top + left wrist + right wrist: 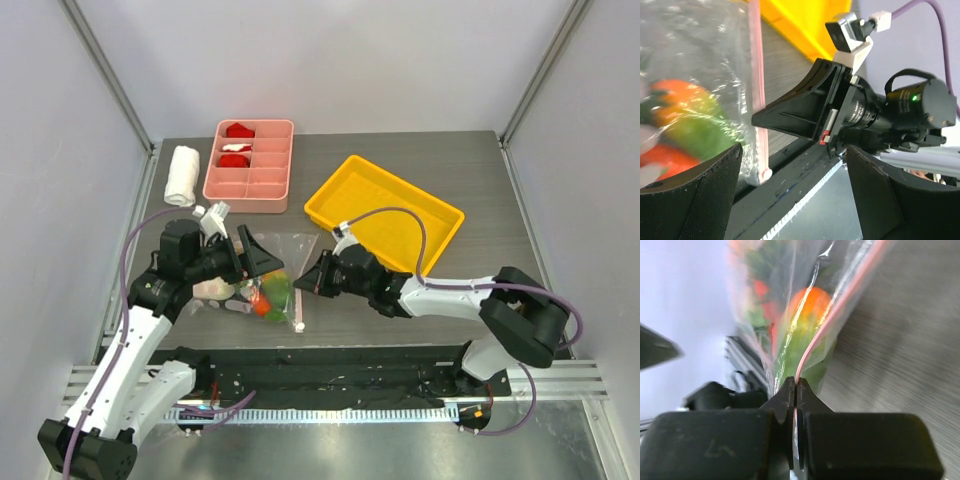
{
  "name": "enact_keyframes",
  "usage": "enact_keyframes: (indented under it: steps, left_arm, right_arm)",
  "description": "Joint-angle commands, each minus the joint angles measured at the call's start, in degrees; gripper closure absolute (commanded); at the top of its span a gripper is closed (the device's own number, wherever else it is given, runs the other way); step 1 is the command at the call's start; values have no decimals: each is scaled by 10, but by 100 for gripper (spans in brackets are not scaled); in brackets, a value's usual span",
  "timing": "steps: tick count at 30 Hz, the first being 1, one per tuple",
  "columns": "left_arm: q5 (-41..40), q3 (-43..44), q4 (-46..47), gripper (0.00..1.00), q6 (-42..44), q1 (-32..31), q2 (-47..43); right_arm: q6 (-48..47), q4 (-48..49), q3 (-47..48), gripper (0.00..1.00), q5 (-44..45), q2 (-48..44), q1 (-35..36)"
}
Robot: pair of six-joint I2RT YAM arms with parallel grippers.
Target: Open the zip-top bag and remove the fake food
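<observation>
The clear zip-top bag (283,262) lies near the table's front, between my two grippers. Its pale pink zip strip (757,75) runs along the edge facing the right arm. The fake food (270,296) is inside it: orange, green and red pieces, with an orange-green one (805,315) close to the strip. My right gripper (303,283) is shut on the zip strip (832,315), also seen in its wrist view (796,387). My left gripper (256,272) is open over the bag near the zip strip, with nothing between its fingers (690,200).
A pink divided tray (272,190) with red-and-white pieces stands at the back left, a rolled white towel (183,175) beside it. A yellow tray (385,210) stands at the right, just behind the right arm. A black strip and a metal rail (330,405) run along the near edge.
</observation>
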Motion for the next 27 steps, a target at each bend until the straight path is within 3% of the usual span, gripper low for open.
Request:
enact_keyframes:
  steps: [1, 4, 6, 9, 10, 15, 19, 23, 27]
  left_arm:
    - [64, -1, 141, 16, -37, 3, -12]
    - [64, 19, 166, 17, -42, 2, 16]
    - [66, 52, 160, 17, -31, 0, 37]
    - [73, 101, 147, 17, 0, -5, 51]
    - [58, 118, 133, 17, 15, -5, 57]
    - [-44, 288, 16, 11, 73, -4, 102]
    - [-166, 394, -134, 11, 48, -4, 181]
    - [-188, 437, -198, 16, 27, -3, 259]
    - [-183, 433, -178, 17, -14, -3, 272]
  right_arm:
    - [-37, -63, 92, 99, -20, -62, -25]
    - [-123, -207, 202, 98, -52, -43, -55]
    - [-147, -234, 231, 98, -77, -42, -85]
    - [-269, -265, 314, 98, -171, -34, -94]
    - [-361, -321, 337, 99, -209, -27, -93]
    - [-552, -455, 434, 99, -224, 19, -93]
    - [-627, -534, 513, 99, -224, 55, -93]
    - [-671, -577, 585, 98, -224, 88, -91]
    - [-715, -618, 681, 98, -255, 108, -88]
